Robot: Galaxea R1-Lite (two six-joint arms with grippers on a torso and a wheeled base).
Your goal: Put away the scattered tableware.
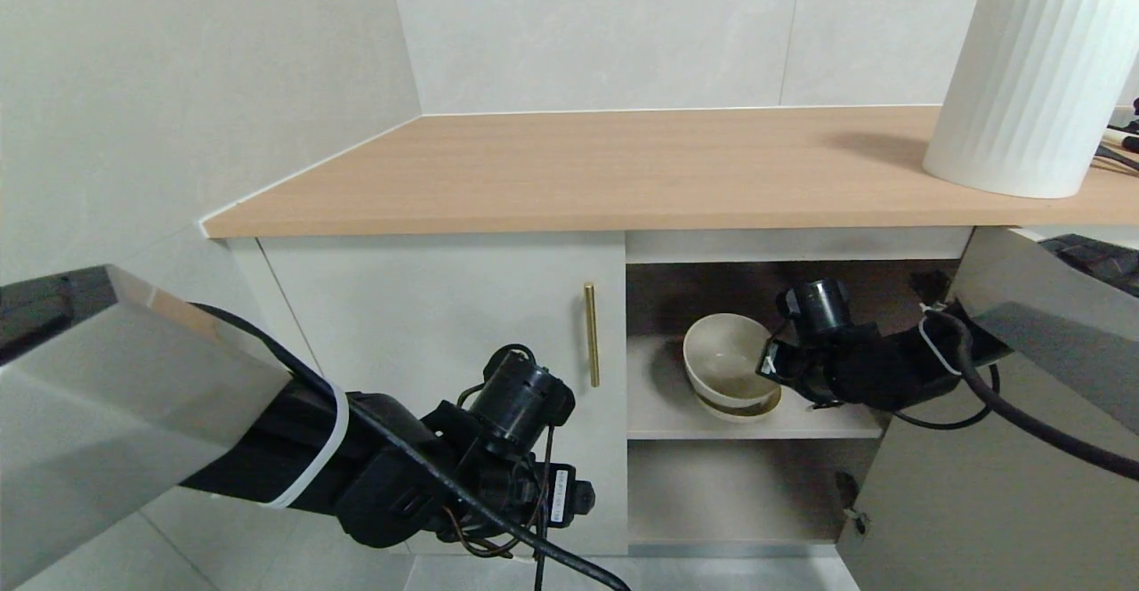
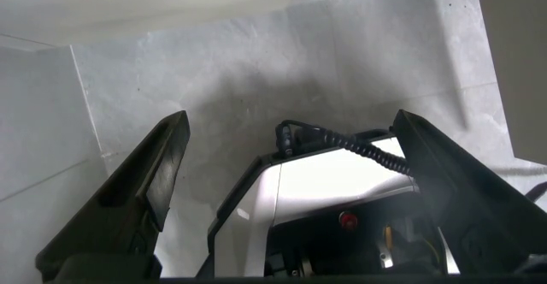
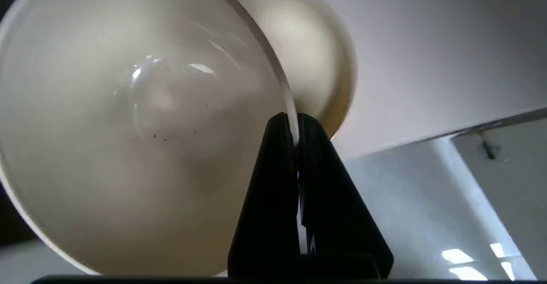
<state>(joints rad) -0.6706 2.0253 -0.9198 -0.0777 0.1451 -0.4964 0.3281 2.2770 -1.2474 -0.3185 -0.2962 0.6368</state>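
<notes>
A cream bowl (image 1: 725, 360) stands tilted on its edge inside the open cabinet, over the upper shelf (image 1: 827, 422). My right gripper (image 1: 770, 364) is shut on its rim; the right wrist view shows the bowl (image 3: 145, 121) with the rim clamped between the gripper's (image 3: 295, 147) black fingers. A second cream dish (image 1: 743, 408) lies on the shelf under and behind it (image 3: 320, 53). My left gripper (image 2: 291, 181) hangs low in front of the closed left door, open, holding nothing, above the pale floor.
The wooden countertop (image 1: 623, 164) carries a tall white ribbed container (image 1: 1023, 84) at the right. The left cabinet door (image 1: 427, 324) is shut, with a brass handle (image 1: 590, 333). The right door (image 1: 979, 484) stands swung open. The lower shelf space (image 1: 739, 484) is bare.
</notes>
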